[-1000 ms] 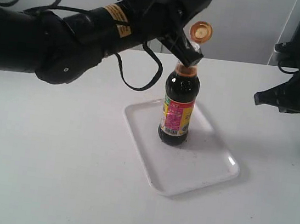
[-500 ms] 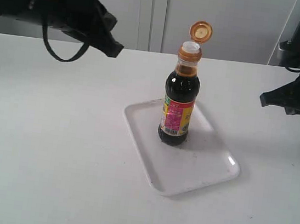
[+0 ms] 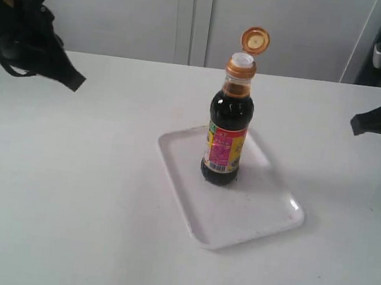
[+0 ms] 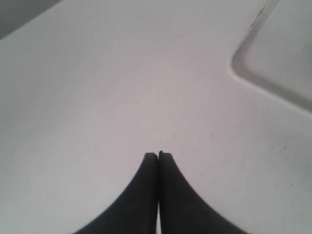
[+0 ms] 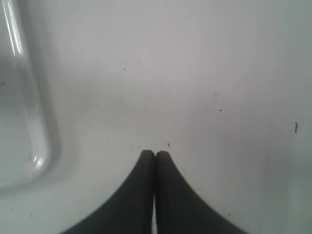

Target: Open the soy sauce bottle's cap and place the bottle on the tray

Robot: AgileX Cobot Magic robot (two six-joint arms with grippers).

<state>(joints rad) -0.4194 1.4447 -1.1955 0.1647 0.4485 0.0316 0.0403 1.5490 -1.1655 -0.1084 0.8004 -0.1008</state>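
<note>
The tray (image 3: 251, 214) lies central on the table (image 3: 81, 226). The left gripper (image 3: 75, 82) has retreated to 9 o'clock and the right gripper (image 3: 358, 126) to 3. Only the wrist views reveal both pairs of fingers pressed together, empty. The soy sauce bottle (image 3: 228, 130) stands on the tray, cap (image 3: 255, 40) flipped up.

You'll find the soy sauce bottle (image 3: 227, 137) standing upright on the tray (image 3: 265, 215), dark liquid up to its narrow neck, and a red-pink and yellow label (image 3: 224, 145). Its orange-brown cap (image 3: 255, 40) is flipped open on its hinge above the white spout (image 3: 243, 59). The flat white tray lies askew on the surface (image 3: 99, 194), between the left end effector (image 3: 77, 83) and the right end effector (image 3: 356, 125), well apart from both.
</note>
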